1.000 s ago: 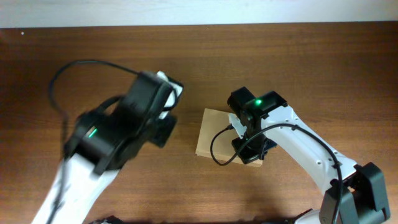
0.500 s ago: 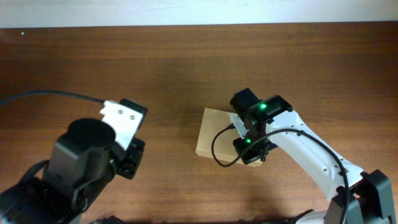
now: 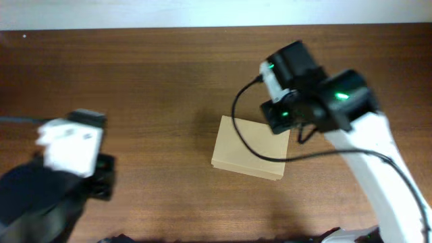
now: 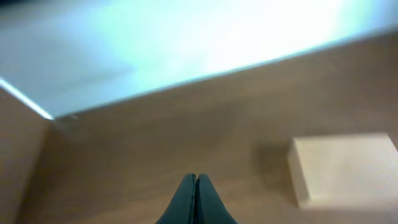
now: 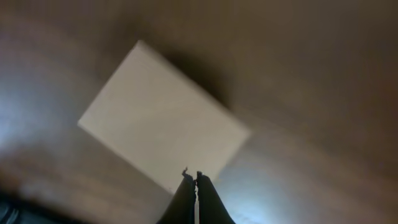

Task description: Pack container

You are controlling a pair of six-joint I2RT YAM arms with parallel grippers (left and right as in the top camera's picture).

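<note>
Brown wood-grain table (image 3: pixel 155 74) — a pale strip (image 3: pixel 202 12) along its far edge

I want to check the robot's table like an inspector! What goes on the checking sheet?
Surface: brown wooden table, bare wood around the box.
Job's things: one tan cardboard box, lying flat near the middle with its lid shut.
Clutter: nothing seen.
Jaws: on the left arm, shut and empty, off to the box's side; on the right arm, shut and empty, near a corner of the box.
Cables: a black cable loops from the right arm across the top of the box.
Surroundings: a pale strip beyond the table's far edge, too blurred to tell what it is.
</note>
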